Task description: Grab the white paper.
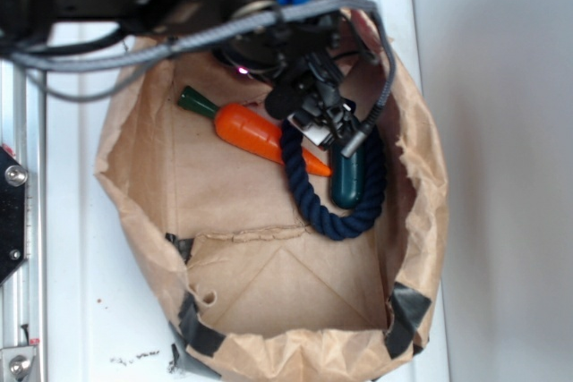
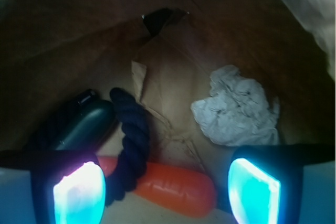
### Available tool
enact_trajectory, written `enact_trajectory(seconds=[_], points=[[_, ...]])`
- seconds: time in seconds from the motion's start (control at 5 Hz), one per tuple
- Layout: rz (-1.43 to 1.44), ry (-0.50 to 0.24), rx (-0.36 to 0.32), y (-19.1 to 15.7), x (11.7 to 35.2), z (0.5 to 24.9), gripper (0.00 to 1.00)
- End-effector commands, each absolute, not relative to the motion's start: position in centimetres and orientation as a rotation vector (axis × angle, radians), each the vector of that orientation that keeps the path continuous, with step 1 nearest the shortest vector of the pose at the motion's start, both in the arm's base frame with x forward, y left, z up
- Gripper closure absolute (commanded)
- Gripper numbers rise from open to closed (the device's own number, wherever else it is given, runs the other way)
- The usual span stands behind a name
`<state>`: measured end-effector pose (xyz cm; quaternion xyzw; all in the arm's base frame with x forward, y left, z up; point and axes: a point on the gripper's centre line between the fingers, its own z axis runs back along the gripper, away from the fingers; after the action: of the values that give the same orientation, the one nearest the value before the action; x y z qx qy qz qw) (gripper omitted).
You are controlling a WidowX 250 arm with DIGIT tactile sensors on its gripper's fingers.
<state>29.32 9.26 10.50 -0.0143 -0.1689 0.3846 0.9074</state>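
Crumpled white paper point(image 2: 236, 109) clear ahead, tool point(image 2: 167, 190) spread empty, carrot point(image 2: 173, 186), navy rope point(image 2: 132, 140) alongside.

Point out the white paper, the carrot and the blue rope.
white paper point(image 2: 236, 111): wrist view, middle of the wad.
carrot point(image 1: 253, 131): exterior view, thick orange body.
blue rope point(image 1: 336, 221): exterior view, bottom of its loop.

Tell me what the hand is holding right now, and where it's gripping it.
Nothing. The hand is open, its fingers apart with only bag floor, carrot and navy rope between them; the white paper lies untouched ahead.
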Motion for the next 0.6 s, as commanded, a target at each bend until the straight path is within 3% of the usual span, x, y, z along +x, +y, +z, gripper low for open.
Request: enact_trajectory(seconds=[0.0, 0.4], points=[[0.949, -0.35, 0.088, 13.0, 29.1, 10.6, 0.0], [1.142, -0.311, 0.055, 11.7, 29.3, 9.3, 0.0]])
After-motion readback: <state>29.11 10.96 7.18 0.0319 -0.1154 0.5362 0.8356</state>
